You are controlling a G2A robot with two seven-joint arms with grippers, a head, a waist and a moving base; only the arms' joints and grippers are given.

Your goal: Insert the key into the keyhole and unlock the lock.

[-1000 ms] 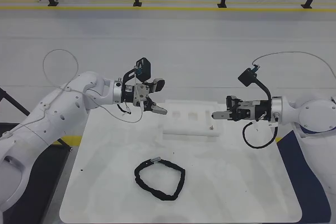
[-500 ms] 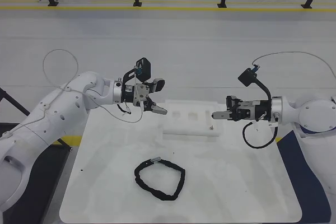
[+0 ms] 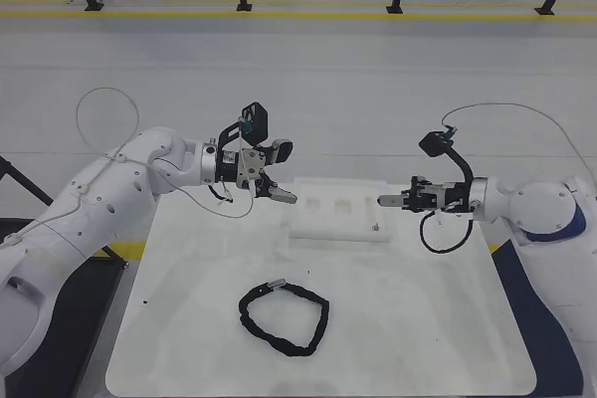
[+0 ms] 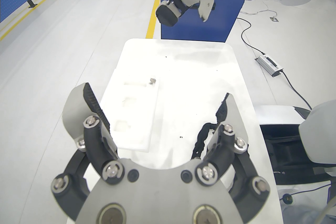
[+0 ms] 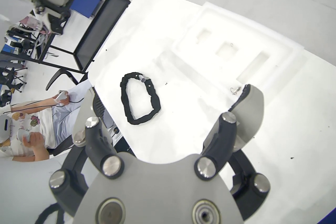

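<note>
At the far left, we see a black rack (image 5: pixel 101 25) standing beside the white counter (image 3: pixel 408 328). The left pincer (image 3: pixel 285 195) hangs above the counter's rear left part, at the left end of a white foam tray (image 3: pixel 328 235). Its fingers are spread wide and grip nothing.

The tray lies along the rear of the counter and has three shallow recesses in a row. Towards the front of the counter, well apart from the tray and both pincers, the lock (image 3: pixel 297 291) lies flat. It is a black fabric-covered chain closed into a loop, with a small silver cylinder on its rear side.

Further right, the key (image 3: pixel 375 227) lies in the open on the tray's front right corner, small and silvery. The right pincer (image 3: pixel 383 201) hovers above the tray's right end, near the key but not touching it, fingers spread and empty. A blue cabinet (image 4: pixel 197 30) stands beyond the counter's right edge.
</note>
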